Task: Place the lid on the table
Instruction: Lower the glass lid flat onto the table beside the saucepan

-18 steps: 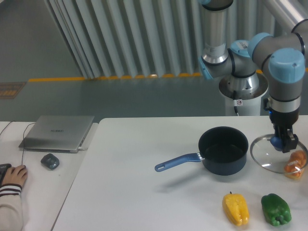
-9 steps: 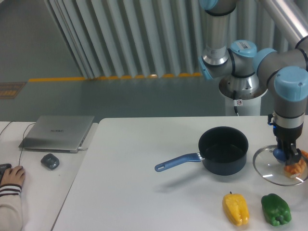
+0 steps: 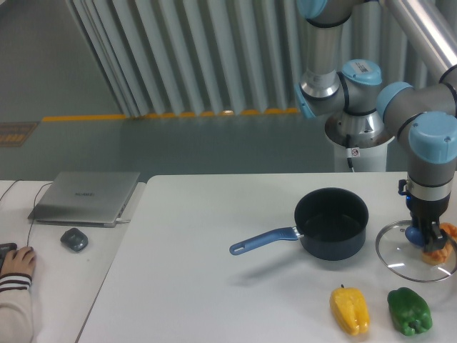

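The lid (image 3: 400,251) is a round clear glass disc with a silver rim and a blue knob, held at the right of the white table (image 3: 214,286), right of the dark blue saucepan (image 3: 330,223). My gripper (image 3: 420,236) points straight down and is shut on the lid's blue knob. An orange pepper (image 3: 439,250) sits at the lid's right side, partly behind the glass. Whether the lid touches the tabletop I cannot tell.
A yellow pepper (image 3: 349,309) and a green pepper (image 3: 409,310) lie near the front edge below the lid. The saucepan's blue handle (image 3: 260,241) points left. A side desk at left holds a grey laptop (image 3: 86,196), a mouse (image 3: 73,239) and a person's hand (image 3: 18,261).
My gripper has carried the lid a little downward, closer to the tabletop and over the orange pepper's side.
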You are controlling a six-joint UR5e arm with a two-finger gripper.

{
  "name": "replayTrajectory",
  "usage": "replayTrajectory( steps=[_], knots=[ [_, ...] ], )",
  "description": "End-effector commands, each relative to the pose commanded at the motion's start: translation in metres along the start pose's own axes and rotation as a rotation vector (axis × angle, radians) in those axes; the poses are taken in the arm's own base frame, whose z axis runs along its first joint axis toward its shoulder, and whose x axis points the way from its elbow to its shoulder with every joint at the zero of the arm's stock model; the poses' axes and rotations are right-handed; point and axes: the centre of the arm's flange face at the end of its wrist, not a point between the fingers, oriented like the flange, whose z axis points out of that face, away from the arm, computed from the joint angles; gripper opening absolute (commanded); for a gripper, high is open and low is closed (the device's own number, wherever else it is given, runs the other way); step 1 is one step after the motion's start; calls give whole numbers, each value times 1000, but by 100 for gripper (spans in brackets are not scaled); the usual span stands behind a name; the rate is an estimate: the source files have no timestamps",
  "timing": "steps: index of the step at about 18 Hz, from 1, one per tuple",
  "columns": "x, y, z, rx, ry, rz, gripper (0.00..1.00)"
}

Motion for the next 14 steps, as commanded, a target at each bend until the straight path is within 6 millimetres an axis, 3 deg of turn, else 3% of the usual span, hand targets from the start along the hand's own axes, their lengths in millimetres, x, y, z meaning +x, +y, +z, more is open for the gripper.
replayTrajectory(
  steps=[7,11,14],
  knots=[
    [5,-3,10,-15,19,6,52],
    [6,-26,16,-61,33,33,53],
    [2,-30,11,-61,0,32,53]
  ],
)
